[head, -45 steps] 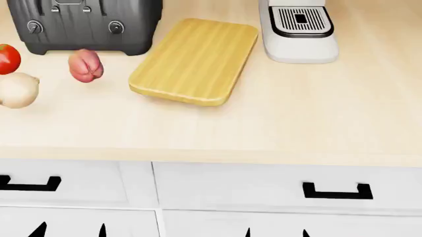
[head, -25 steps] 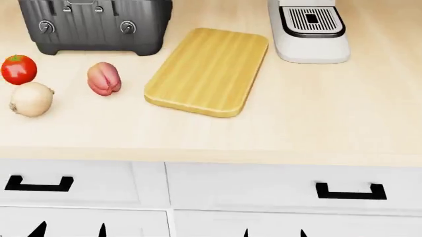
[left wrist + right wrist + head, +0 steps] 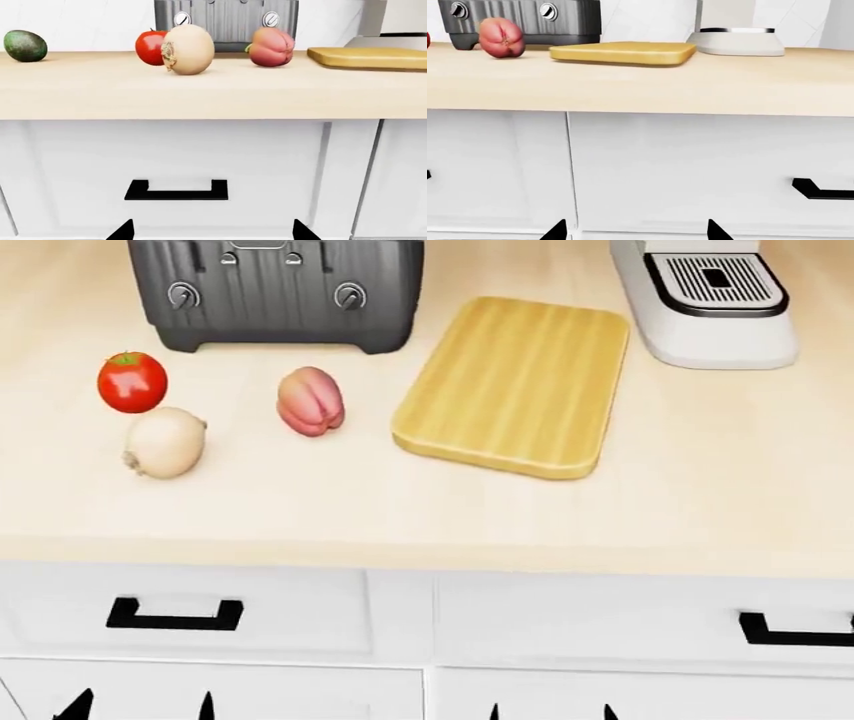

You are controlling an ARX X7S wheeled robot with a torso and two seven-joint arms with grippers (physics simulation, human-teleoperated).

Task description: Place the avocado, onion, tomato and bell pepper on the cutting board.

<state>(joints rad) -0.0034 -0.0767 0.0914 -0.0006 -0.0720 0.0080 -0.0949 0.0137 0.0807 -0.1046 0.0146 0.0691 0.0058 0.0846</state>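
- both arms hang low in front of the cabinet drawers, below the counter edge. only dark fingertip points show at the bottom of each view, with a wide gap between them, so the left gripper (image 3: 212, 231) and the right gripper (image 3: 637, 229) look spread and hold nothing.
- the cutting board (image 3: 515, 384) lies bare, right of centre on the counter (image 3: 400, 510), with none of the four items on it.
- the bell pepper (image 3: 310, 401) stands just left of the board; the onion (image 3: 164, 443) is further left, with the tomato (image 3: 132, 381) just behind it.
- the avocado (image 3: 25, 46) shows only in the left wrist view, far left and well apart from the rest. it is out of the head view, so it may be missed or demand a long stretch.
- raising either arm from here risks striking the counter lip.
- all four are rounded; a glancing pinch could set one rolling, perhaps off the near edge, and the onion and tomato sit close enough that fingers may nudge the neighbour.
- the toaster (image 3: 276, 290) stands just behind the produce and limits a far-side approach.
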